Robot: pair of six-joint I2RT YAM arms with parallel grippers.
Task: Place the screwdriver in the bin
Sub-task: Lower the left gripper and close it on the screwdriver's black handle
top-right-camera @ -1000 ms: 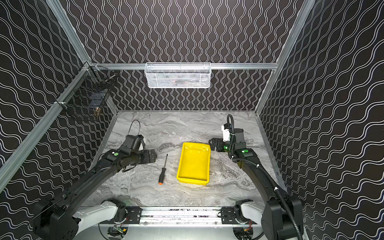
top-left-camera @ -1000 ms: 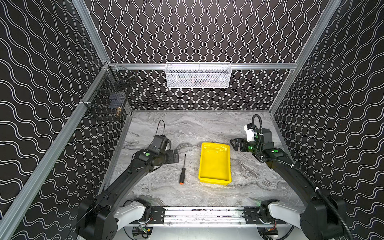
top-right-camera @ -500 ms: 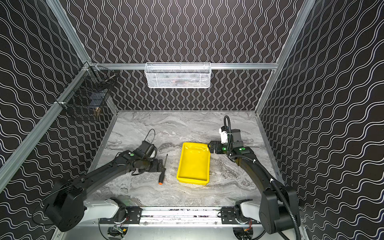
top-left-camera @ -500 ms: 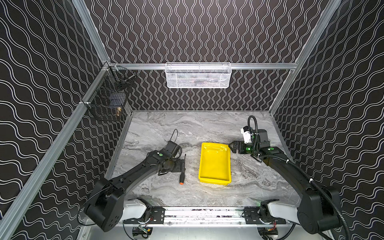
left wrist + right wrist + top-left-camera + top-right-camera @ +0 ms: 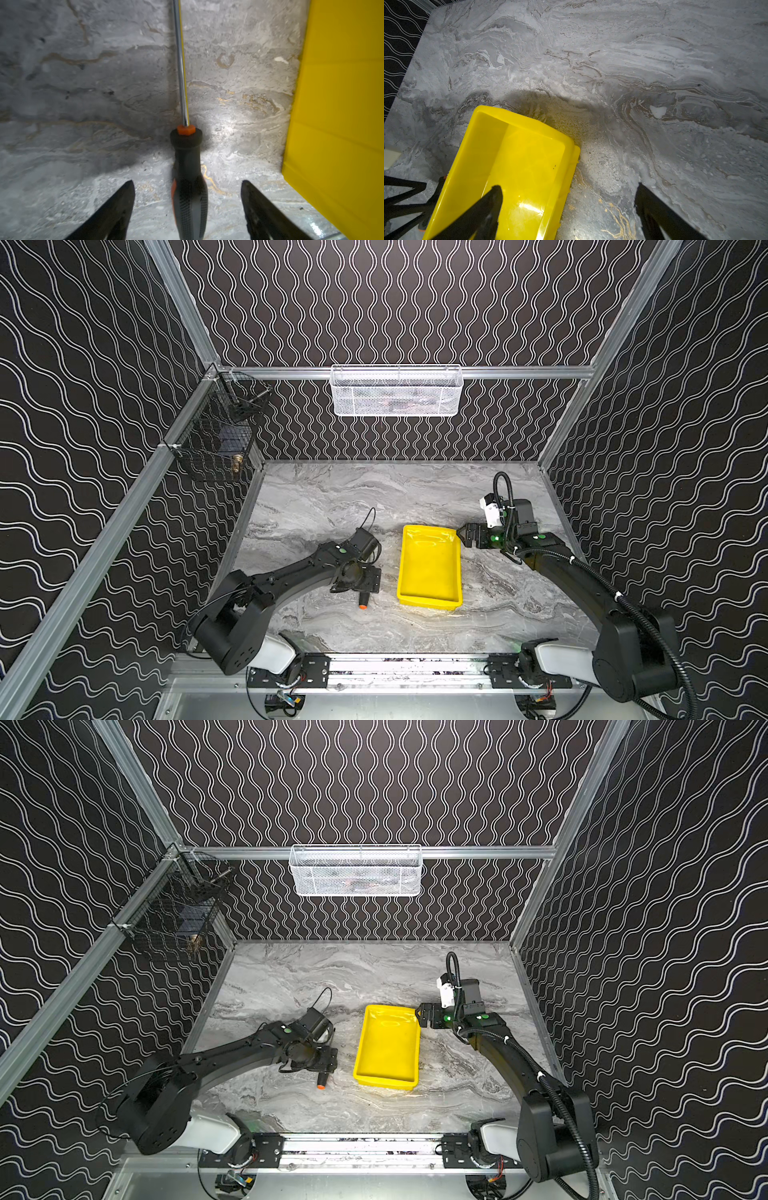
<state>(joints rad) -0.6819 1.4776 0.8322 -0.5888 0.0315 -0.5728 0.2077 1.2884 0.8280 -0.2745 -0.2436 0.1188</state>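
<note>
The screwdriver (image 5: 188,187) lies flat on the marble table, left of the yellow bin (image 5: 430,568), with its shaft pointing away from the front edge. In both top views only its black handle end and orange cap (image 5: 363,605) (image 5: 321,1085) show below my left gripper (image 5: 365,587) (image 5: 324,1065). That gripper (image 5: 187,185) is low over the handle and open, a finger on each side with a gap to the handle. My right gripper (image 5: 461,536) (image 5: 569,188) is open at the bin's far right corner, astride the bin's (image 5: 517,166) wall without touching it.
A white mesh basket (image 5: 397,391) hangs on the back wall and a black wire basket (image 5: 216,439) on the left wall. Patterned walls close three sides. A metal rail (image 5: 395,668) runs along the front edge.
My left arm has swung right and come down over the screwdriver, its jaws narrowing around the handle. My right gripper has edged left to the bin's corner.
</note>
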